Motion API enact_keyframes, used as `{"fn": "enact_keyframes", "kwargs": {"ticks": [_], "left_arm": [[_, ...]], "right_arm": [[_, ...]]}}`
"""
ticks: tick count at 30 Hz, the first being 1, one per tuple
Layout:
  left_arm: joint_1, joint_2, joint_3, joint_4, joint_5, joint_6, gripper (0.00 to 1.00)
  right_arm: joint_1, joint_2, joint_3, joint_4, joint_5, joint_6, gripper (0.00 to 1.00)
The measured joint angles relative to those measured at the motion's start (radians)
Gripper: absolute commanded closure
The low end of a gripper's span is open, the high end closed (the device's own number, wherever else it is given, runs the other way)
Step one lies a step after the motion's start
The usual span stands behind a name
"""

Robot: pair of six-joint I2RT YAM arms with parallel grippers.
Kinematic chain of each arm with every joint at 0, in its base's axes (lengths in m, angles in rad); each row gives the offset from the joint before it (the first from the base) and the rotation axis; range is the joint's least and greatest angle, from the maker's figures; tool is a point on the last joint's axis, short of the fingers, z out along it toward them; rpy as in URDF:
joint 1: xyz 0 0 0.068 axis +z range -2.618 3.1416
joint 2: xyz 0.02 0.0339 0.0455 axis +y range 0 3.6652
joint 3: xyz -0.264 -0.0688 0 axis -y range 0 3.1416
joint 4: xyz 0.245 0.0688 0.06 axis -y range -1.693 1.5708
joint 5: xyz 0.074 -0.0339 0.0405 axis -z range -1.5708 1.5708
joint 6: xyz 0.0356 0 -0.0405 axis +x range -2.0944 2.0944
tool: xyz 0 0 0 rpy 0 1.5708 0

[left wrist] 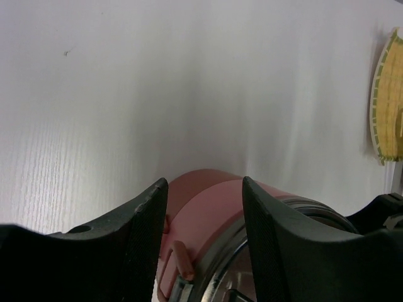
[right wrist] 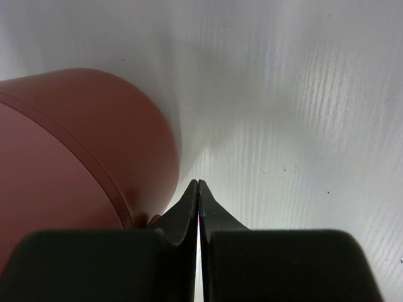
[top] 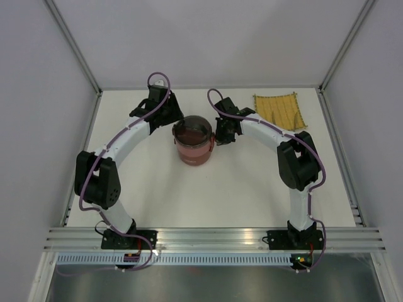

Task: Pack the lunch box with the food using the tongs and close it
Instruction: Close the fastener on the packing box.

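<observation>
The lunch box [top: 192,151] stands mid-table as a dark-red round stack. Its top looks dark and glossy from above. My left gripper [top: 175,121] is at its far-left rim. In the left wrist view the left gripper [left wrist: 204,182] is open, and the lunch box's red wall [left wrist: 208,207], its steel rim [left wrist: 221,261] and a small red clasp [left wrist: 182,257] sit between the fingers. My right gripper [top: 221,135] is at the box's right side. It [right wrist: 198,182] is shut on nothing, its tip close beside the red wall [right wrist: 75,138]. The food and the tongs are out of view.
A yellow woven mat [top: 279,111] lies at the back right and shows at the right edge of the left wrist view [left wrist: 389,100]. White walls close in the table on three sides. Both arms curve in toward the box.
</observation>
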Motion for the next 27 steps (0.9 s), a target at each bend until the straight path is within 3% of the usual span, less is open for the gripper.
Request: {"fn": "enact_keyframes", "kwargs": {"ticks": [14,27], "left_arm": [[-0.048,-0.109,-0.127,0.066,-0.078,-0.034,0.46],[-0.101,-0.159,-0.235,0.125,-0.152,-0.158,0.5]], "right_arm": [[0.013,0.01,0.011,-0.013,0.003,0.038,1.0],[0.05,0.044,0.056,-0.028,0.005,0.1,1.0]]}}
